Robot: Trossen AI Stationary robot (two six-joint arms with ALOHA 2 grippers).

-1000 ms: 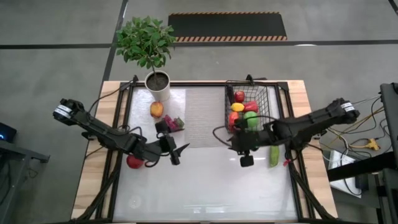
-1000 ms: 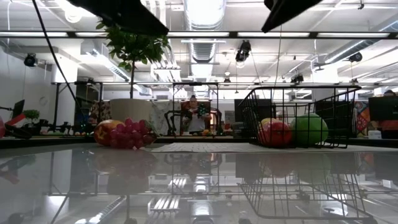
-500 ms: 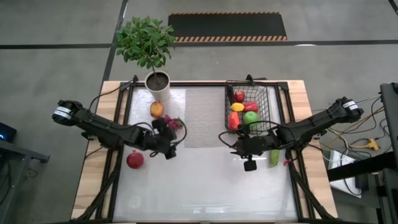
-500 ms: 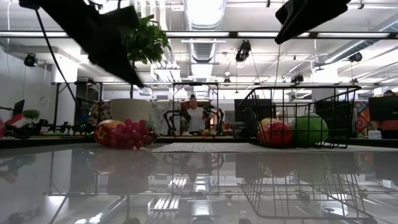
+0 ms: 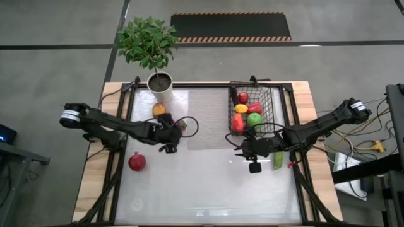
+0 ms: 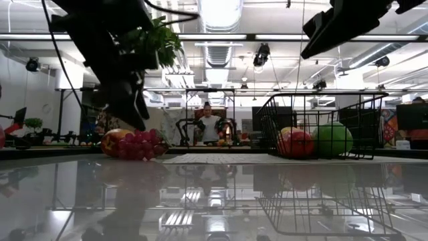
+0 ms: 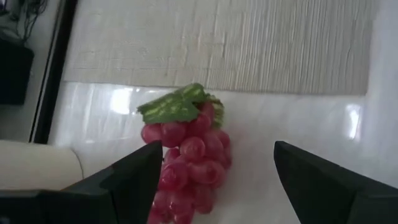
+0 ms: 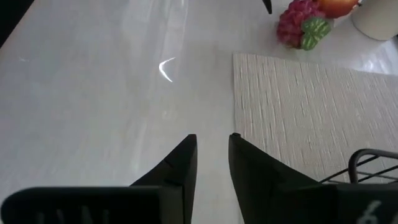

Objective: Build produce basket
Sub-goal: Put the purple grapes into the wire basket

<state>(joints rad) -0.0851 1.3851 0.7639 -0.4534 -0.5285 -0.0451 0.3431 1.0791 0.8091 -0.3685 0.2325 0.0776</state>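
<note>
Purple grapes (image 7: 189, 158) with a green leaf lie on the white table beside the woven mat (image 5: 207, 116). My left gripper (image 7: 214, 158) hangs open just above them, slanting down, one finger on either side, touching nothing (image 5: 174, 131). An orange-yellow fruit (image 5: 158, 110) lies behind the grapes, and a red pomegranate (image 5: 137, 162) lies alone nearer the front. The black wire basket (image 5: 265, 101) holds red, yellow and green produce. My right gripper (image 8: 211, 140) hovers near the basket's near-left corner (image 5: 240, 145), its fingers a narrow gap apart and empty.
A white pot with a leafy plant (image 5: 160, 87) stands at the far left. A green cucumber (image 5: 278, 157) lies on the table under the right arm. The near half of the table (image 5: 208, 195) is bare.
My left gripper has swung from beside the red pomegranate toward the far edge and the grapes, sinking and tipping its fingers downward; it stays open. My right gripper has sunk a little by the basket.
</note>
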